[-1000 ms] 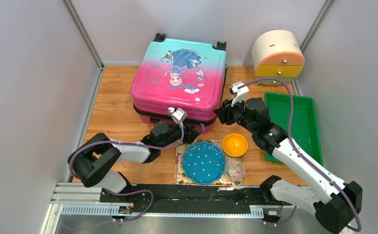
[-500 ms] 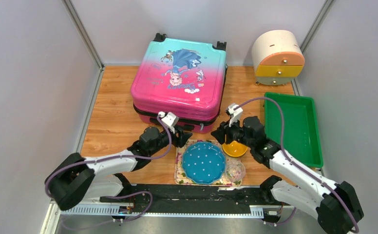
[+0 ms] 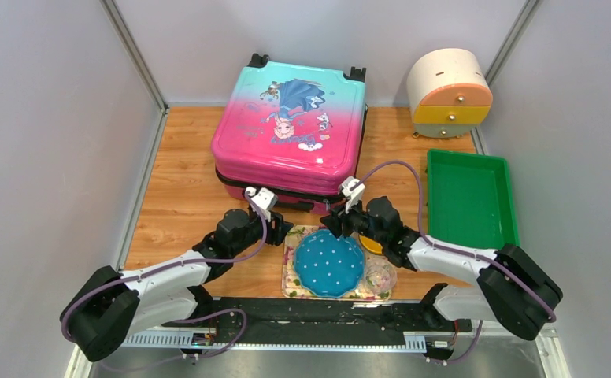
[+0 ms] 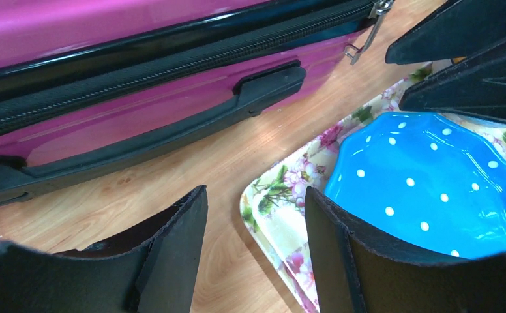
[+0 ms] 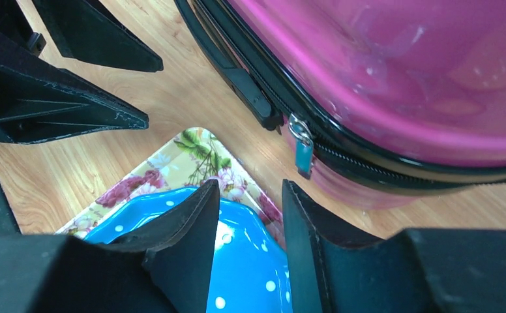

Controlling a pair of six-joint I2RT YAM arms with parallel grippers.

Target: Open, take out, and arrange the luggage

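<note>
Wooden tabletop [image 3: 178, 185] carries the luggage [image 3: 290, 126], closed and lying flat toward the back; just before its front edge the left gripper [image 3: 283, 229] and right gripper [image 3: 331, 225] hover, both jaws apart, empty

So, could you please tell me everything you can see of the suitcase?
The luggage is a small glossy hard-shell case, turquoise fading to pink, with a cartoon girl print. It lies flat and zipped shut on the wooden table, black wheels toward the back wall, black handle and metal zipper pull on its near side. Nothing lies on it.
</note>
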